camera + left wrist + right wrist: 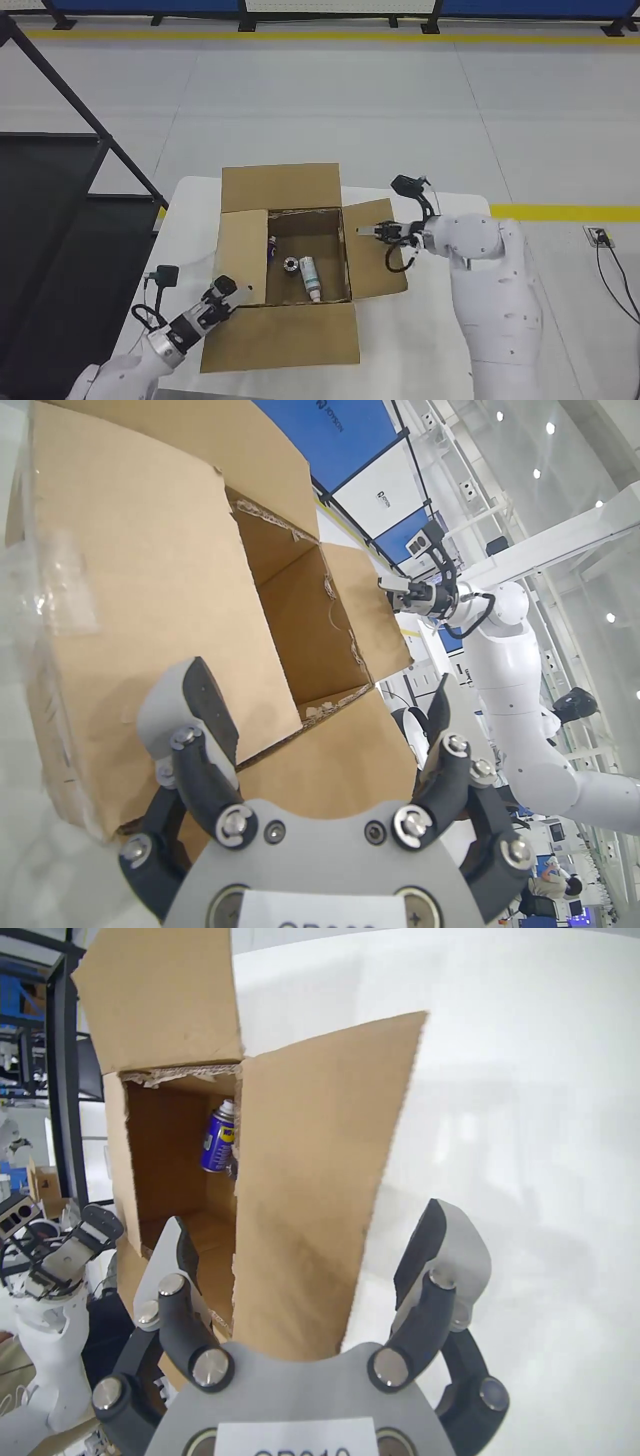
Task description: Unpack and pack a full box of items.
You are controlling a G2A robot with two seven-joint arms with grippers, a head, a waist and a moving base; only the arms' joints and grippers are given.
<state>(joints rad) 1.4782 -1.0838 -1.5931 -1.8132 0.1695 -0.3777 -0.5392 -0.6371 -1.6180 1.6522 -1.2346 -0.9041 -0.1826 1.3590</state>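
At the centre of the top view, the box is sitting open on the table, its left flap folded in over part of the opening and the other three lying spread outward. Inside, a blue can is resting by the left wall. A small metal piece and a white bottle are lying close together just right of it, on the box floor.

The right claw is hanging over the right flap, right of centre. In its wrist view its jaws are standing spread, with that flap's edge running up between them and nothing being pinched. The left claw is sitting at lower left of the top view, by the corner where the left and near flaps are meeting. Its jaws are also standing wide apart and holding nothing.

With three items inside, the packing is looking done and the box is being closed.

- **Flap:** It is still waiting for the right claw to fold it in. A straight drop from here would probably be pressing a finger onto the cardboard, folding it or shoving the light box across the table.
- **Can:** Being round and tucked against the wall, it could be rolling off the pads under a shallow grip.
- **Bottle and metal piece:** They are lying so close that wide jaws going for one could be knocking the other.
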